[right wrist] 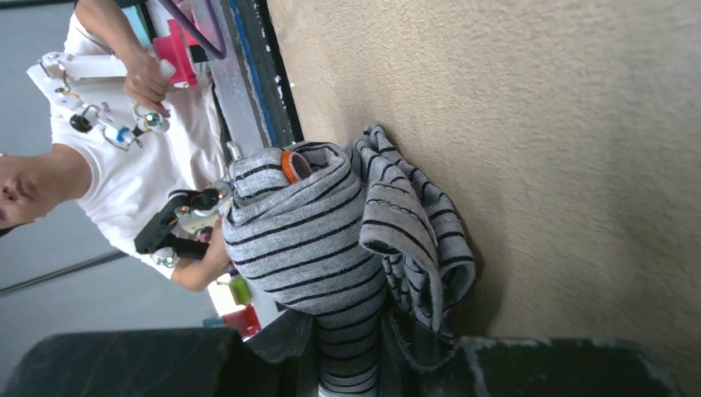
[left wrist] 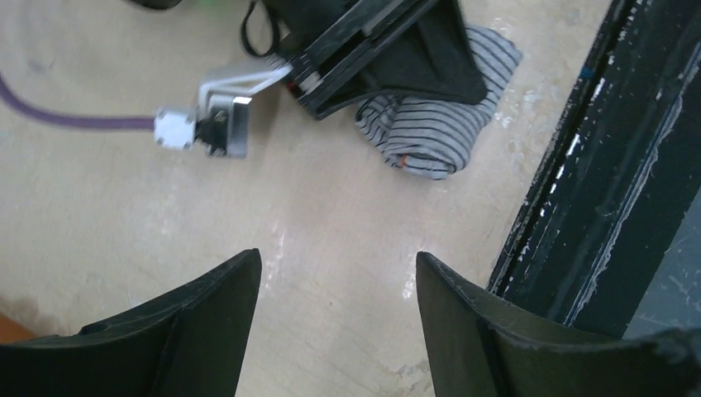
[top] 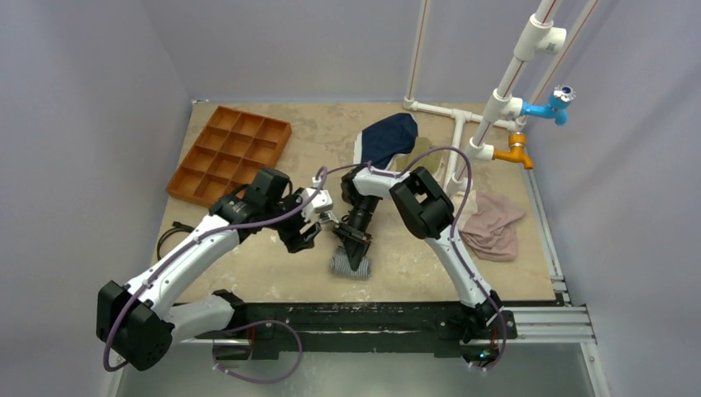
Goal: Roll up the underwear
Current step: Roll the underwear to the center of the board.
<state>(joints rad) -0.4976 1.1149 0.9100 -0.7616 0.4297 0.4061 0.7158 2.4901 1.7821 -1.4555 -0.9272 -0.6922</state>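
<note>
The underwear (top: 350, 266), grey with fine dark stripes, lies as a tight roll near the table's front edge, a loose flap (right wrist: 417, 240) hanging at one side. My right gripper (top: 354, 245) points down at it and is shut on the roll (right wrist: 314, 240), the cloth pinched between the jaws (right wrist: 355, 360). In the left wrist view the roll (left wrist: 430, 136) sits partly under the right gripper's black body (left wrist: 388, 50). My left gripper (left wrist: 337, 260) hangs open over bare table just left of the roll (top: 307, 235), nothing between its fingers.
An orange divided tray (top: 230, 153) stands at the back left. A navy garment (top: 388, 136) lies at the back middle, a tan garment (top: 494, 225) at the right. White pipes (top: 496, 107) rise at the back right. A black rail (left wrist: 595, 165) runs along the near edge.
</note>
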